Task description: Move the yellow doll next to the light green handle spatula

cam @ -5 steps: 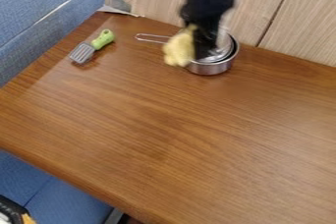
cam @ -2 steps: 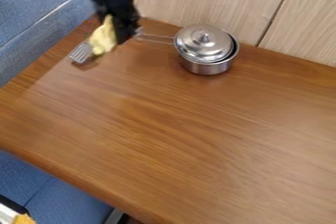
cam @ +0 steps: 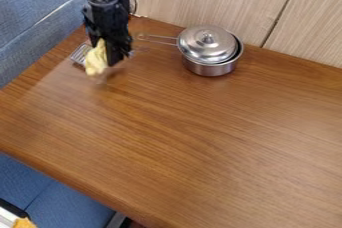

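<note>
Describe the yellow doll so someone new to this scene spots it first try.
Find the brown wooden table, then the black gripper over its upper-left part. The yellow doll is held there, beside the slotted spatula head. It's a small, pale yellow, irregular lump, whereas the spatula head and the lidded pot to the right are grey metal-look items.

Arm: its upper end is lost past the top edge, 11 o'clock from the middle.
Spatula: over at 10 o'clock, its handle hides behind the gripper.
Doll: a blur from here, features too smeared to tell.
Pot: at 1 o'clock, insides covered by the lid.
White-and-orange thing: cropped between 7 and 8, can't tell what.
</note>
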`<state>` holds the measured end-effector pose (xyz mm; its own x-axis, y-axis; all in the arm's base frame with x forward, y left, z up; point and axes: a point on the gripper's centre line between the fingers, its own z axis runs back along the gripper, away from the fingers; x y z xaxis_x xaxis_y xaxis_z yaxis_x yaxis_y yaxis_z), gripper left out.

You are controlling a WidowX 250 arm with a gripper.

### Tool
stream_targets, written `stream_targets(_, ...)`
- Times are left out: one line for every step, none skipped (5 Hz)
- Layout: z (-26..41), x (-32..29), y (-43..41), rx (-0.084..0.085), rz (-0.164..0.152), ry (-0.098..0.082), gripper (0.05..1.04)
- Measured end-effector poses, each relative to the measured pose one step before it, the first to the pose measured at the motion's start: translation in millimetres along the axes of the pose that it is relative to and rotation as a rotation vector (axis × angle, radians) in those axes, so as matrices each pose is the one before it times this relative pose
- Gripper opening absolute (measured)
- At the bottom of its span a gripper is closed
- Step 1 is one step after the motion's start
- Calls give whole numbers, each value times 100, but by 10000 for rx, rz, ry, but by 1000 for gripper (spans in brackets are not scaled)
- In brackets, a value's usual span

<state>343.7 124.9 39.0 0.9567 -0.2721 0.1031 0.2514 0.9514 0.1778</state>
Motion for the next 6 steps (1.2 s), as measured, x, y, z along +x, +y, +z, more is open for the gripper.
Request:
stream_targets(-197, -264, -196, 186, 124, 376, 458)
stream_targets(13, 162, -275, 2, 51, -14, 769)
stream_targets(87, -225, -147, -121, 323, 183, 999)
stream_targets(541, 340, 577, 292, 34, 30, 1007)
stream_targets(1370, 452, 56, 33, 11, -222, 1001)
stream_targets(3933, 1021, 523, 302, 288, -1077, 1000)
